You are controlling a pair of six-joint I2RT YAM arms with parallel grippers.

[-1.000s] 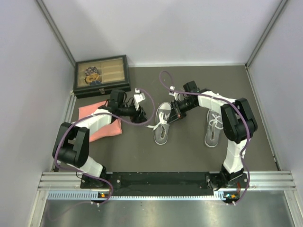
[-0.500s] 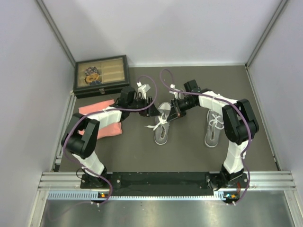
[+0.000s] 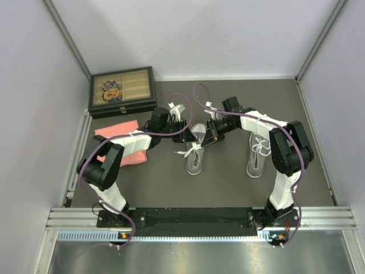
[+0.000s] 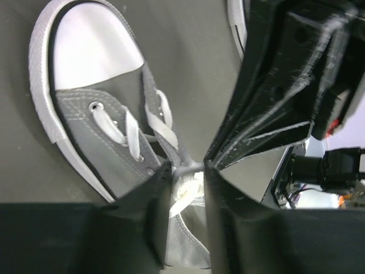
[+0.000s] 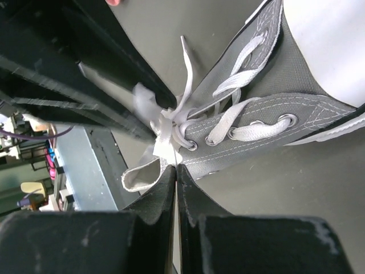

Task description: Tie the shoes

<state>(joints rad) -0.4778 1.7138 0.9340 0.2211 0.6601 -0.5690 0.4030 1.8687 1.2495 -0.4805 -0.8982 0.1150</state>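
a: where are the shoes found?

b: two grey shoes with white toe caps are seen from above on a dark table (image 3: 228, 194). the first shoe (image 3: 194, 161) is placed near the centre. the second shoe (image 3: 256, 158) is set well apart from it at 3 o'clock.

a: and the laces (image 5: 171, 123)?

b: on the first shoe, the white laces are bunched into a crossing at the top eyelets. one loose end is trailed toward 9 o'clock.

a: how are the grippers placed?

b: the left gripper (image 4: 187, 167) is held at the first shoe's 11 o'clock. its jaws are parted by a narrow gap, with the lace crossing lying in it. whether the lace is pinched cannot be told. the right gripper (image 5: 176, 168) is held at 1 o'clock, its jaws pressed together on a lace strand just beside the eyelets.

a: what else is shown?

b: a pink cloth (image 3: 117, 130) is laid at 9 o'clock. a dark box (image 3: 122, 91) with a clear lid is set at 10 o'clock.
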